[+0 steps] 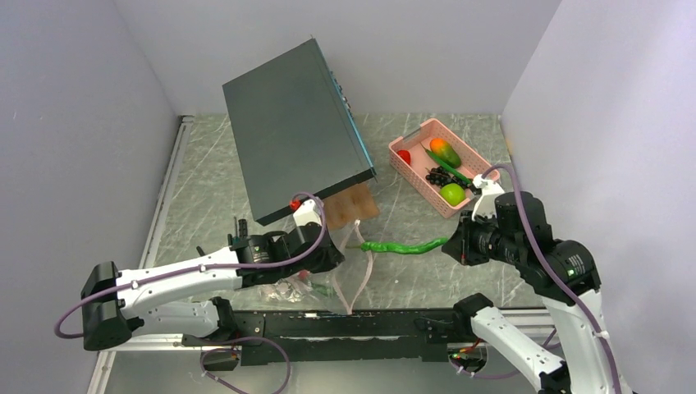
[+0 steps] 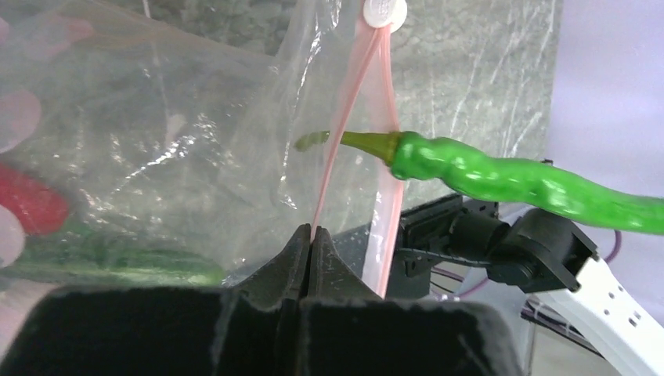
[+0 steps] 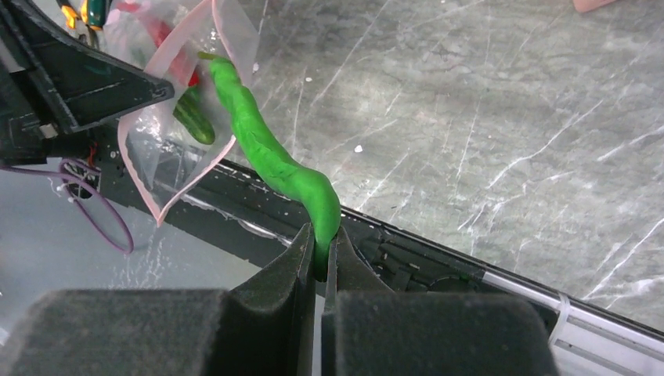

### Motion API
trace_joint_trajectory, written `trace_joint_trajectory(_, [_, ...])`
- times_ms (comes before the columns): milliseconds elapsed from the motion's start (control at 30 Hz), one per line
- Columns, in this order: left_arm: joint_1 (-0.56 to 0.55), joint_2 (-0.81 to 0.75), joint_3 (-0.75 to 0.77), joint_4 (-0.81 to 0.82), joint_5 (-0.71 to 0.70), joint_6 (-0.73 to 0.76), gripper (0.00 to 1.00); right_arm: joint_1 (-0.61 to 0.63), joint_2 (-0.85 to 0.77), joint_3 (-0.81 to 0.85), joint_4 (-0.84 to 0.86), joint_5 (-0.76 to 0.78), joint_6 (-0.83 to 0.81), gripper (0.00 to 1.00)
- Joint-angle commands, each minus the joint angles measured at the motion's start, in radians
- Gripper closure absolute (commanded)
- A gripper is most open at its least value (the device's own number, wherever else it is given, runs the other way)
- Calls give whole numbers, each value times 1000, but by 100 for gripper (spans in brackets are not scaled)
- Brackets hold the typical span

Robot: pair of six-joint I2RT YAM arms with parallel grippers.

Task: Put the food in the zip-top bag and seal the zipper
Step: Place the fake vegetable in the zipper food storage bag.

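Note:
The clear zip-top bag (image 1: 316,283) hangs open near the table's front edge. My left gripper (image 1: 338,256) is shut on its pink zipper strip (image 2: 338,133), pinched between the jaws (image 2: 311,235). My right gripper (image 1: 450,245) is shut on the thin tip of a long green pod (image 1: 404,246), held level above the table. The pod's stem tip (image 2: 313,141) reaches between the two pink strips at the bag's mouth (image 3: 168,149). A red piece (image 2: 31,200) and a green pod (image 2: 117,266) lie inside the bag. The held pod (image 3: 274,157) runs from my right gripper (image 3: 319,254) to the mouth.
The pink basket (image 1: 408,171) at the back right holds a mango (image 1: 445,152), a lime-green fruit (image 1: 452,194), black grapes (image 1: 437,176), a red piece (image 1: 404,155) and a green pod. A tilted dark grey box (image 1: 291,131) stands behind the left gripper. A black rail (image 1: 345,324) runs along the front.

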Motion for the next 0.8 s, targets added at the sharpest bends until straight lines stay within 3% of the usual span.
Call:
trace_joint_trajectory(0, [71, -4, 56, 260, 67, 102, 100, 5, 11, -29, 54, -26, 32, 100])
trace_joint_trajectory(200, [45, 37, 85, 371, 136, 135, 100, 6, -16, -111, 170, -141, 119, 100])
trace_joint_trajectory(767, [-16, 75, 156, 435, 150, 152, 100, 40, 15, -356, 516, -274, 355, 100])
